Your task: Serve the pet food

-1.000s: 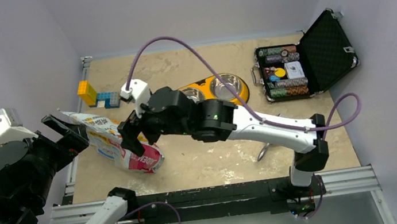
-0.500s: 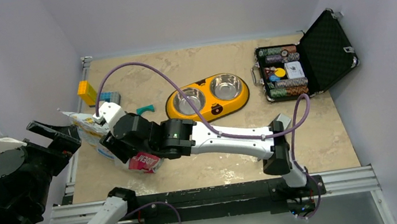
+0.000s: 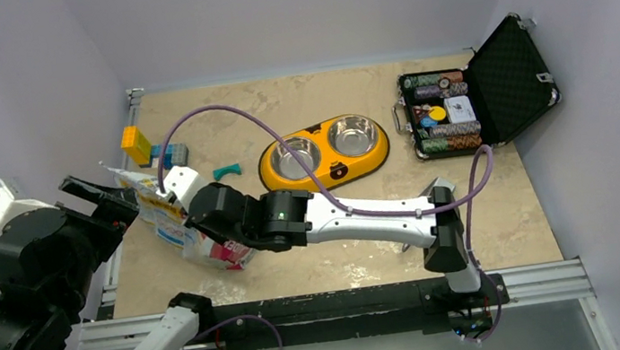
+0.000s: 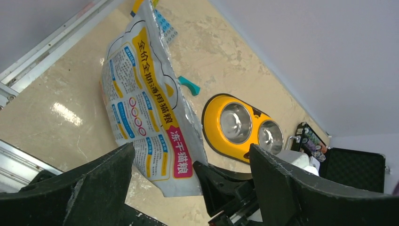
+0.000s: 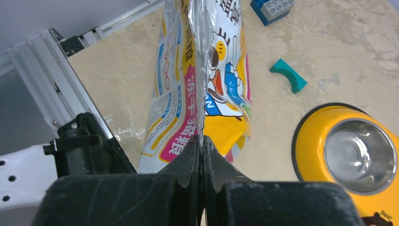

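A printed pet food bag (image 3: 169, 219) stands upright on the table at the left, its pink lower end toward the near edge. The pet food itself is hidden; no kibble shows. My right gripper (image 5: 203, 140) is shut on the bag's thin sealed edge (image 5: 201, 94) at the pink end; in the top view it (image 3: 208, 235) sits over that end. My left gripper (image 3: 107, 202) stands open at the bag's left side, touching nothing. In the left wrist view the bag (image 4: 146, 108) stands beyond its wide-spread fingers (image 4: 113, 165). The yellow double bowl (image 3: 324, 150) holds two empty steel cups.
An open black case of poker chips (image 3: 461, 110) stands at the back right. A yellow block (image 3: 136, 145), blue blocks (image 3: 170, 154) and a teal arch piece (image 3: 227, 170) lie behind the bag. The aluminium frame rail (image 3: 111, 273) runs along the table's left edge.
My right arm swung left and down to the bag's pink end, and its jaws closed on the bag's edge. The left gripper stayed open beside the bag, shifting slightly.
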### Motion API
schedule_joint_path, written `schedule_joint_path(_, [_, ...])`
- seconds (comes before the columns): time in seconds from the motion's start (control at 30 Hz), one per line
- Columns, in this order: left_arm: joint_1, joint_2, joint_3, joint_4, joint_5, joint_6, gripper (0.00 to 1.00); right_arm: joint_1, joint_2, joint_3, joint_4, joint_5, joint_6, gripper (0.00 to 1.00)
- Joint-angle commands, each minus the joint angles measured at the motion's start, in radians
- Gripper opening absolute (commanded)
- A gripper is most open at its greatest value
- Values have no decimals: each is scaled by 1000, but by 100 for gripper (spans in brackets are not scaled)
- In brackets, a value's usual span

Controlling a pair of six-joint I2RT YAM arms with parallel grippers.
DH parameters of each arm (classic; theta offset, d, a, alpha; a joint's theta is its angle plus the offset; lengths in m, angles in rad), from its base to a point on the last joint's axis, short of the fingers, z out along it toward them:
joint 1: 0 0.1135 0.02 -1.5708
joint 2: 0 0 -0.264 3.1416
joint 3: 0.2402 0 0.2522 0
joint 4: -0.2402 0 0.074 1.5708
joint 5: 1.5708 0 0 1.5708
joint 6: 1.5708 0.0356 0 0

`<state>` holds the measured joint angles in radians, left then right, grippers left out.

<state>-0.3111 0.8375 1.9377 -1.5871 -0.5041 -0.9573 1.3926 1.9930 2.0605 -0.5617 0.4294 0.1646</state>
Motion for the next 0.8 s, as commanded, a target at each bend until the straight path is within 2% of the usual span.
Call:
schedule_joint_path(0.0, [-6, 48, -46, -143, 68, -68, 95, -22, -158, -76, -71, 55, -63, 0])
schedule_joint_path(0.23, [-6, 100, -152, -133, 181, -292, 96, -51, -419, -329, -48, 0, -91, 0])
schedule_joint_path(0.43, [-2, 68, -383, 56, 357, -472, 96, -71, -590, -481, -69, 25, -82, 0])
schedule_joint_path(0.6, [-2, 27, -601, 201, 579, -619, 88, -73, -702, -564, -109, 57, -40, 0])
schedule_joint_path(0.7, [-2, -17, -688, 262, 602, -663, 84, -73, -743, -583, -139, 7, -20, 0])
schedule_joint_path(0.77, [-2, -42, -727, 334, 595, -653, 74, -72, -768, -601, -144, -18, -7, 0])
